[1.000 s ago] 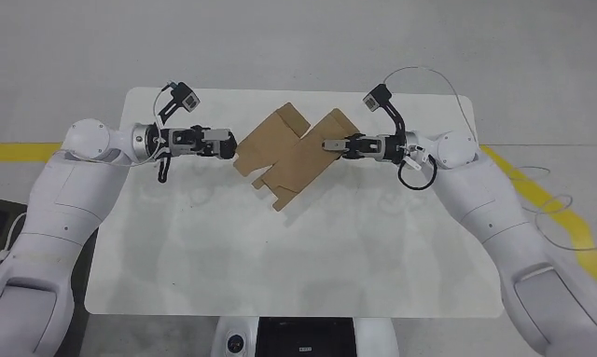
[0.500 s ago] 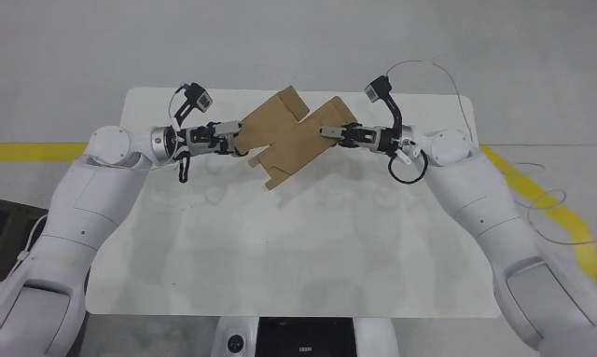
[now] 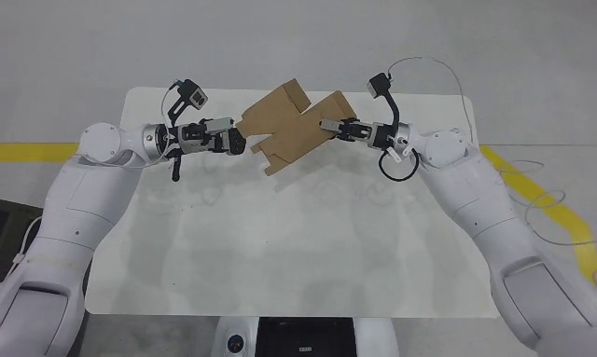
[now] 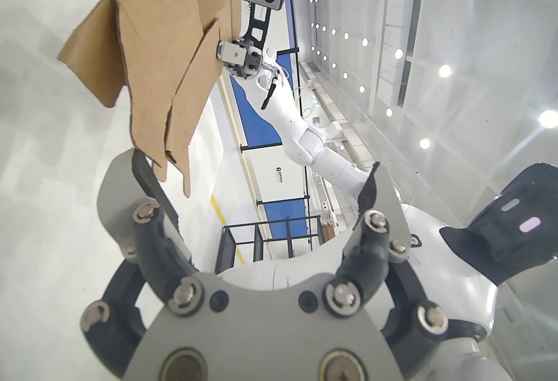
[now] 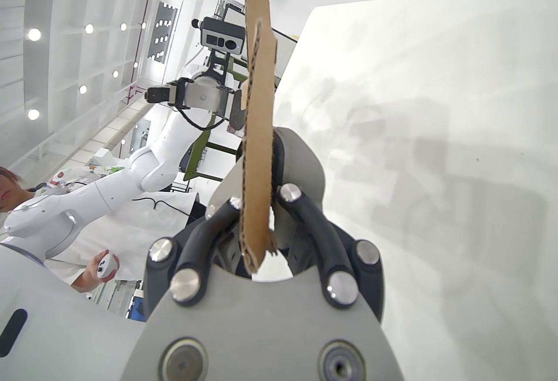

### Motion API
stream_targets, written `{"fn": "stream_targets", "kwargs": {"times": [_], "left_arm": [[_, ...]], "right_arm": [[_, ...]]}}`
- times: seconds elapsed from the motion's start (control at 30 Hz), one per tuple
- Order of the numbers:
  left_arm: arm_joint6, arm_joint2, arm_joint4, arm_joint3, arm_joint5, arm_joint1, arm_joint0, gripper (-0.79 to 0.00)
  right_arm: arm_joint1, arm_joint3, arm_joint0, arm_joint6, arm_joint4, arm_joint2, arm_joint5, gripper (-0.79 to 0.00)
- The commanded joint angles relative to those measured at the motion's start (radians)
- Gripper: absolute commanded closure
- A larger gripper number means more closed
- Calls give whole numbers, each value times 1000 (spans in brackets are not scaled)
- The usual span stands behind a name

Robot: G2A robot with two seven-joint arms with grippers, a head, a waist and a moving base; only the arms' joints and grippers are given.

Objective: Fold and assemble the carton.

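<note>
A flat, unfolded brown carton [image 3: 289, 129] hangs tilted above the far half of the white table [image 3: 280, 254]. My right gripper [image 3: 326, 126] is shut on the carton's right edge; in the right wrist view the cardboard sheet [image 5: 257, 117] stands edge-on between the clamped fingers [image 5: 301, 164] of that gripper [image 5: 261, 186]. My left gripper [image 3: 241, 143] sits at the carton's left corner. In the left wrist view this gripper [image 4: 261, 182] is open wide, and a lower flap of the carton [image 4: 157, 51] rests beside one finger [image 4: 146, 178] without being clamped.
The table's near half lies bare below the arms. Its far edge [image 3: 298, 89] runs just behind the raised carton. Grey floor with a yellow line [image 3: 28, 152] surrounds the table.
The carton has shifted toward the far edge, carried by the right gripper. The left gripper opened wider at the carton's left corner.
</note>
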Motion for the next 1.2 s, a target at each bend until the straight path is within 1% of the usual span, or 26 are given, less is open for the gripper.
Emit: {"fn": "stream_targets", "kwargs": {"times": [0.0,0.17,0.67,0.7,0.73,0.8,0.87,0.97,1.1,1.17], "left_arm": [[-15,-13,-2,-4,3,1,-2,-785],[-25,-35,0,-6,4,2,-5,-785],[34,-61,25,16,-7,-9,12,-785],[37,-62,28,18,-7,-10,15,-733],[43,-64,33,19,-7,-10,18,-613],[52,-67,39,18,-5,-11,23,-477],[57,-69,45,15,-1,-11,29,-465],[64,-72,57,11,4,-12,37,-397],[71,-71,78,10,14,-15,43,-348],[78,-67,93,11,17,-17,43,-336]], "right_arm": [[-2,-8,-3,0,-10,1,3,0],[-6,-26,-11,-1,-19,8,10,0],[-11,-97,-41,11,-36,41,29,0],[-11,-101,-43,12,-37,43,31,0],[-11,-104,-46,13,-39,45,32,0],[-11,-111,-50,14,-41,50,35,0],[-11,-116,-54,17,-43,54,38,0],[-11,-122,-59,20,-45,61,41,0],[-12,-124,-64,24,-50,69,42,0],[-13,-123,-65,26,-52,73,42,0]]}}
